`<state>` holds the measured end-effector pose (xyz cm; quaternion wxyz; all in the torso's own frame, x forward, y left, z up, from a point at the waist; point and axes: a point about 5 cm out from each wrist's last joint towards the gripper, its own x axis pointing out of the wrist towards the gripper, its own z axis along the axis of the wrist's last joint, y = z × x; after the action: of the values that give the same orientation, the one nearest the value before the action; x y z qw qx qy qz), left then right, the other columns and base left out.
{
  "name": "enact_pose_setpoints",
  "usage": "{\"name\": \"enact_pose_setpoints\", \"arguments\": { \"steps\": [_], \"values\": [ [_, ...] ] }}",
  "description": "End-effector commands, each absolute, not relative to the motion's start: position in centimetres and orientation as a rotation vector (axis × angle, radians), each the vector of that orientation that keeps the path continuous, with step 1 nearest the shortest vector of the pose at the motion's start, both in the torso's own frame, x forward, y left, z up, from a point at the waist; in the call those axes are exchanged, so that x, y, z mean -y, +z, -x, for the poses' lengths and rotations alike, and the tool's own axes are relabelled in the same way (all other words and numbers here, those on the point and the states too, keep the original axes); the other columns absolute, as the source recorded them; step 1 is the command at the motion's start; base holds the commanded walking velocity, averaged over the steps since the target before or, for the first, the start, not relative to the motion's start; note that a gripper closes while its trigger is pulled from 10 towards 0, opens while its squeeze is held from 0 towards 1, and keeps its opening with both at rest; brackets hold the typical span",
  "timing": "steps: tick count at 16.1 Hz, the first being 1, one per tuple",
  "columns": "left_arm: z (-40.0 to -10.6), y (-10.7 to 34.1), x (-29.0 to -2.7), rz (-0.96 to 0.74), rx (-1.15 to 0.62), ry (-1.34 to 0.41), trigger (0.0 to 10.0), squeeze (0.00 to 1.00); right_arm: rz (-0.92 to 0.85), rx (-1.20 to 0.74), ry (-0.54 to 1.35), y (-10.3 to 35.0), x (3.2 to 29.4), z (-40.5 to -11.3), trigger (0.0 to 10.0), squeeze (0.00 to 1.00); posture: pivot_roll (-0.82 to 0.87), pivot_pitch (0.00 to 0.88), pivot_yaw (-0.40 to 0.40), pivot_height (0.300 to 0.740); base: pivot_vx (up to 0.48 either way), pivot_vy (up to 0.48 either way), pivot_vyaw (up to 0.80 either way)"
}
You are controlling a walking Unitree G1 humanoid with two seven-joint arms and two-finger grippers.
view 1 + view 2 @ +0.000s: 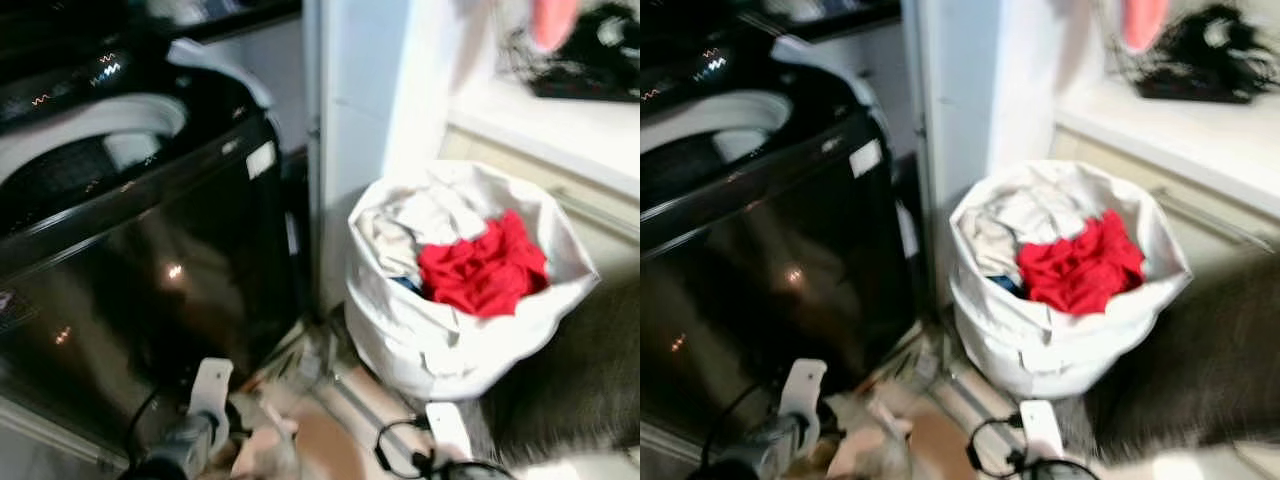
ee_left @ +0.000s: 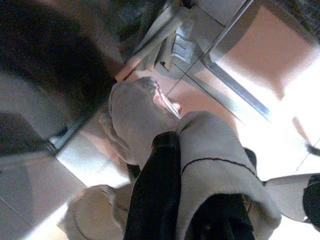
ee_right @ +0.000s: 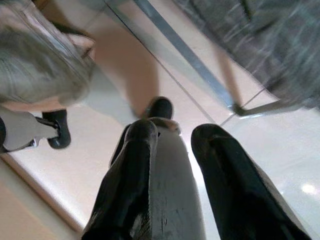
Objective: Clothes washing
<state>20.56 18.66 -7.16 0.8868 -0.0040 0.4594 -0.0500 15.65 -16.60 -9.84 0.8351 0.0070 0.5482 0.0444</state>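
A black top-loading washing machine (image 1: 150,230) stands on the left with its lid up and its drum (image 1: 70,165) open. To its right, a white laundry bag (image 1: 460,340) sits on a dark grey chair, holding a red garment (image 1: 485,265) and pale clothes (image 1: 420,220). Low in front of the washer, my left gripper (image 2: 180,165) is shut on a grey-beige garment (image 2: 135,115), which drapes over its fingers. My right gripper (image 3: 177,132) hangs open above the tiled floor, with nothing between its fingers.
A white wall corner (image 1: 350,120) rises between washer and bag. A white ledge (image 1: 560,125) at the back right carries a black object (image 1: 590,55). A dark grey chair seat lies under and right of the bag, the chair's metal frame and cables (image 1: 400,450) nearby.
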Motion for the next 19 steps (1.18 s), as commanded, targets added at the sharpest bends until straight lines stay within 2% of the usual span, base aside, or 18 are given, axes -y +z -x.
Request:
{"name": "enact_pose_setpoints", "arguments": {
  "steps": [1, 6, 8, 13, 19],
  "values": [
    [-21.0, -6.8, -18.8, -0.034, -0.917, -0.155, 10.0, 0.0, 0.011, -1.054, 0.176, -9.2, 15.4, -17.1, 10.0, 0.0, 0.0, 0.0, 0.038, 0.74, 0.0, -0.48, 0.8],
    [-21.0, -6.7, -18.9, -0.034, -0.918, -0.15, 10.0, 0.0, 0.019, -1.07, 0.189, -9.4, 14.4, -16.7, 10.0, 0.0, 0.0, 0.0, 0.041, 0.74, 0.0, -0.48, 0.8],
    [-21.1, -6.7, -18.9, -0.035, -0.918, -0.15, 10.0, 0.0, 0.04, -1.047, 0.145, -9.3, 14.9, -17.0, 10.0, 0.0, 0.0, 0.0, 0.042, 0.74, 0.0, -0.396, 0.73],
    [-21.2, -6.6, -19.1, -0.022, -0.908, -0.129, 10.0, 0.0, 0.007, -1.072, 0.138, -9.6, 16.0, -16.1, 10.0, 0.0, 0.0, 0.0, 0.044, 0.74, 0.0, 0.0, 0.0],
    [-21.2, -6.6, -19.0, -0.022, -0.909, -0.142, 10.0, 0.0, 0.008, -1.071, 0.134, -9.3, 16.1, -17.0, 10.0, 0.0, -0.01, 0.0, 0.048, 0.74, -0.271, 0.0, 0.0]
  ]
}}
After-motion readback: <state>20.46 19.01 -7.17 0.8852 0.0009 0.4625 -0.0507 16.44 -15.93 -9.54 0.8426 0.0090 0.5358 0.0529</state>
